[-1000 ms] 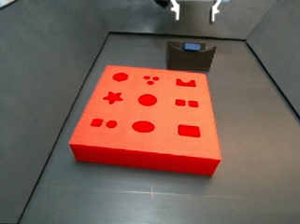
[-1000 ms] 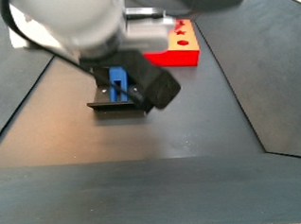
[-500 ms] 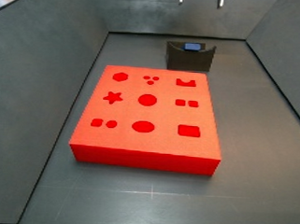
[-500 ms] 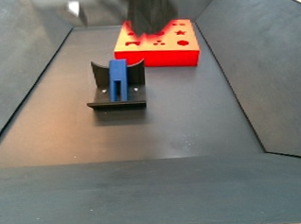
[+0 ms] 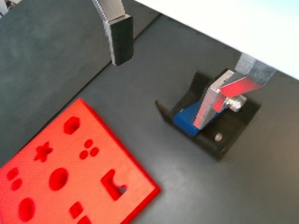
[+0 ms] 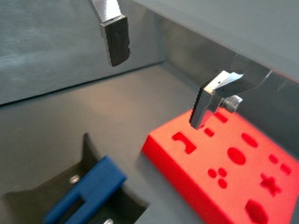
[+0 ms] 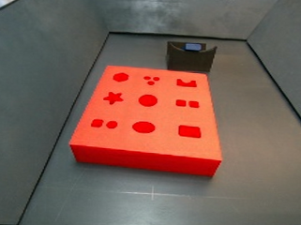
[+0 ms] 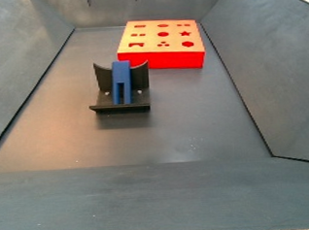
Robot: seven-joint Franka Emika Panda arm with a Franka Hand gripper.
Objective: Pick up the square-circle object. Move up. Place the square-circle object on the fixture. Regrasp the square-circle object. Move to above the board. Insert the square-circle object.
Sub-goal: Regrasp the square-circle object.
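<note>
Wrist views: gripper (image 5: 176, 54) high above the floor, its fingers (image 5: 121, 39) spread wide with nothing between them; below, the blue peg (image 5: 191, 115) sits in the fixture (image 5: 222, 140), with the board (image 5: 68, 171) close beside it. Seen from the opposite wrist camera, the gripper (image 6: 160, 72) is likewise empty, the peg (image 6: 84, 193) lodged in the fixture (image 6: 41, 179). Side views: peg (image 8: 122, 82) upright in the fixture (image 8: 119, 101), board (image 8: 161, 44) close behind it; the gripper is out of frame. Board (image 7: 147, 116) holes all vacant; fixture (image 7: 190, 56) beyond. Placing on the fixture appears done; regrasp, transfer and insertion remain. Nothing obstructs the peg.
</note>
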